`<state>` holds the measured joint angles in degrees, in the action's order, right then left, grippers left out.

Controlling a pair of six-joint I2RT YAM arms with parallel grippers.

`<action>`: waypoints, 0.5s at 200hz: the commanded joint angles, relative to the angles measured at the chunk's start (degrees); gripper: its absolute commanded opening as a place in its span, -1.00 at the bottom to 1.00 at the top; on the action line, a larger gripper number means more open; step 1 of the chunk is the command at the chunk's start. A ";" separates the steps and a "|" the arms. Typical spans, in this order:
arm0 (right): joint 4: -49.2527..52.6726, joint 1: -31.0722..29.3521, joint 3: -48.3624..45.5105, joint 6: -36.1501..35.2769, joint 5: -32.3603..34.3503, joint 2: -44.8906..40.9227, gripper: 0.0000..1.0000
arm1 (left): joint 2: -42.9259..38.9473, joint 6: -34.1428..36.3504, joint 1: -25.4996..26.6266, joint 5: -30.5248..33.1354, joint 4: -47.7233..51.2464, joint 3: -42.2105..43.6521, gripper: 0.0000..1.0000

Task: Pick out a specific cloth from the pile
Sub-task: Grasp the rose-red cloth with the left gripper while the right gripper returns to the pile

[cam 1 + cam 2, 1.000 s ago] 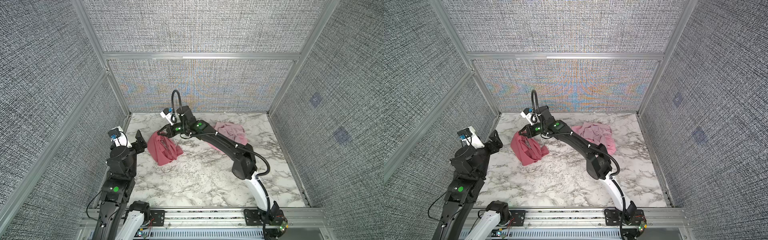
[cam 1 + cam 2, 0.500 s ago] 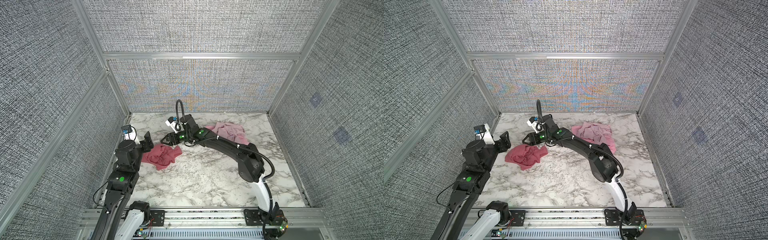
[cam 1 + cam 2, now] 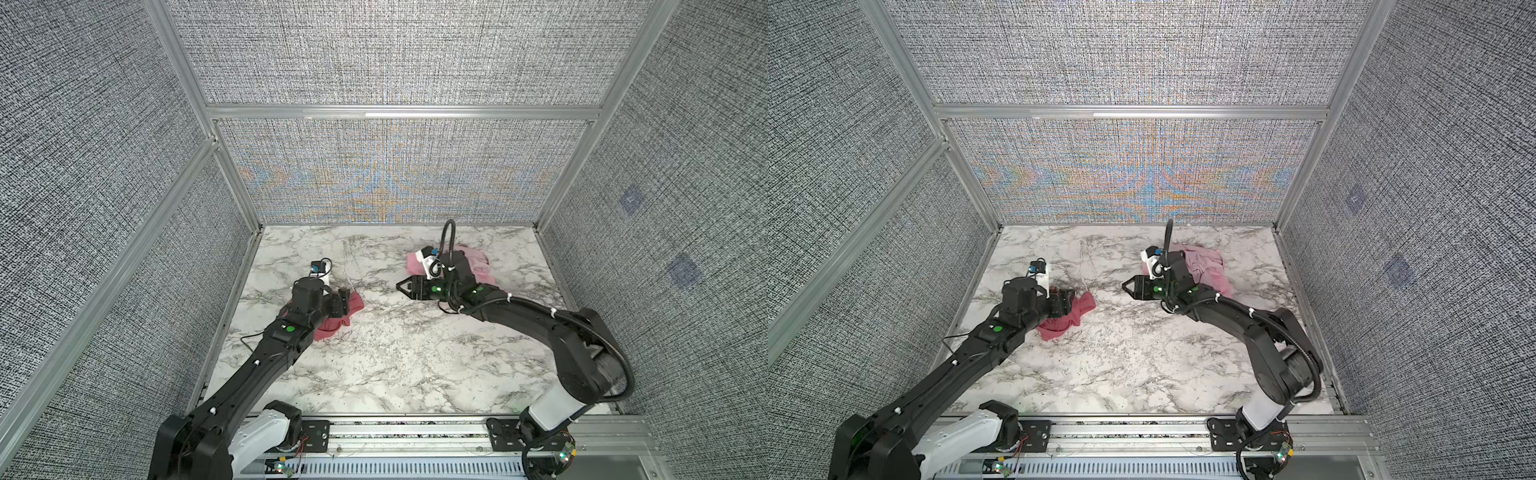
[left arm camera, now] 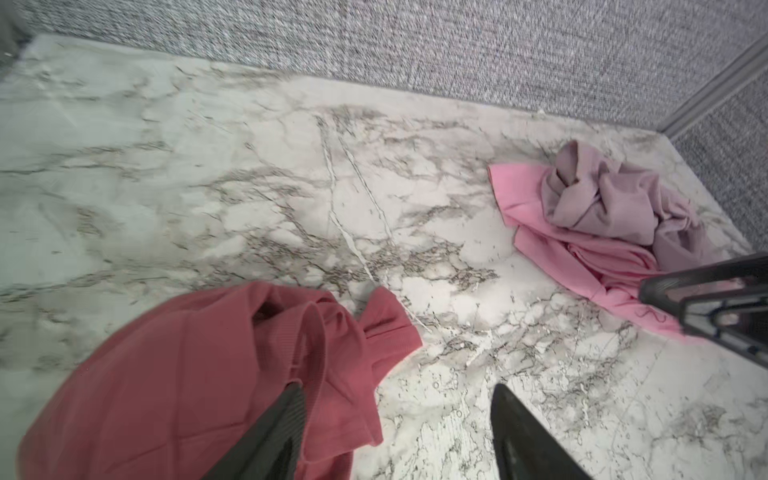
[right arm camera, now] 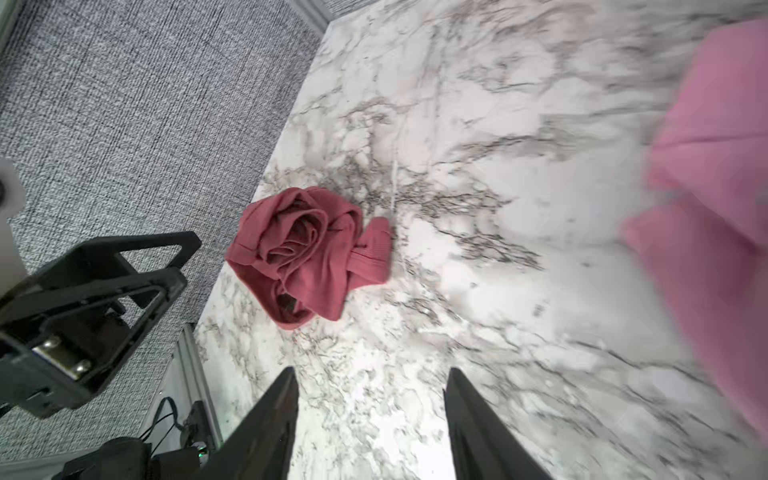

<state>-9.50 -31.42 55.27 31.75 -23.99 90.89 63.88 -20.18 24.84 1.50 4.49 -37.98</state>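
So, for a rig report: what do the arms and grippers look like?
The left arm and right arm: black, white base links, green lights, white cable ties. The left gripper and right gripper: black tapered fingers. A black hose follows the right arm.

Both top views look down from high above the front rail (image 3: 415, 428) onto the whole desk (image 3: 395, 374), facing the back wall (image 3: 395, 174). The left wrist camera hangs low and close over the red cloth (image 4: 187, 374), looking across to the pile (image 4: 602, 212). The right wrist camera looks back from near the pile, sharing that cloth.
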 commanded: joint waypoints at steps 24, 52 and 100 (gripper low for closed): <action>1.10 3.50 -7.64 -2.10 3.82 -9.46 0.16 | 11.60 -2.13 2.95 4.35 -3.24 -3.24 0.44; 5.79 5.70 -8.01 -4.46 3.25 -12.91 0.16 | 18.86 -2.10 3.13 6.39 -1.92 -6.27 0.44; 5.69 7.82 -10.88 -4.62 3.10 -16.17 0.16 | 26.00 -2.58 3.15 6.49 -2.62 -8.55 0.44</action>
<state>-4.27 -24.12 45.39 27.79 -21.08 75.70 88.03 -22.17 27.97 6.09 2.37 -45.78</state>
